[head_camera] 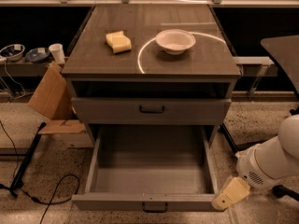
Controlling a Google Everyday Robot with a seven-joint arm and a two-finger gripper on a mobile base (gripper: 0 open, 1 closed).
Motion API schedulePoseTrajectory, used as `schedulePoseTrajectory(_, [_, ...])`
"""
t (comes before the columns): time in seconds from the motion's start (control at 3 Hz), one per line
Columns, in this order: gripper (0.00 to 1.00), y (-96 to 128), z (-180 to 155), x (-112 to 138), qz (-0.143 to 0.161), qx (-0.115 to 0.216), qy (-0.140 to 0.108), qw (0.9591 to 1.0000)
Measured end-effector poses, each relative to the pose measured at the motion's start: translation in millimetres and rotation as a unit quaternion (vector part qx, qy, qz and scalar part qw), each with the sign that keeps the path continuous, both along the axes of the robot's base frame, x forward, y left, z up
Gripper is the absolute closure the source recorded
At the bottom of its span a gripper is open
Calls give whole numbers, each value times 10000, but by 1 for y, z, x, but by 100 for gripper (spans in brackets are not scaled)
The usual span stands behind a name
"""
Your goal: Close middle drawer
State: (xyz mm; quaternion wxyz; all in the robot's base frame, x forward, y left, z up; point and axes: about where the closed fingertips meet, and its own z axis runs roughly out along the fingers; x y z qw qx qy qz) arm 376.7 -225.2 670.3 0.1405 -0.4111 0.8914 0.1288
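We find the middle drawer pulled fully out of the grey cabinet, below the shut top drawer, and the gripper sits low at the right front corner of its front panel, touching it or just beside it. Whether the claw is apart or together we cannot tell. The main risk, as we judge it, comes from that corner position. A push so far from the small dark centre handle may skew the long box on its runners and jam it half shut, or the beige wedge may slip off the edge and slide along the side wall. A hard shove could also slam the front home and jolt the white bowl and the yellow sponge on top. The drawer is a deep rectangular box with smooth, matte grey walls and floor and a low flat front. The cabinet top is darker and faintly glossy, with a bright curved reflection. The bowl is round and shallow, and the sponge is a soft-edged block. The speckled floor looks like hard terrazzo. The arm behind the gripper is rounded, smooth and white.
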Motion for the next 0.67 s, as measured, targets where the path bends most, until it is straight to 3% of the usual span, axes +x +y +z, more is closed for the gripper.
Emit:
schedulePoseTrajectory(0.33, [0,-1,-26,-3,-48,213,197,9996])
schedulePoseTrajectory(0.67, [2,-16,-88,-15,-469,390,682,9958])
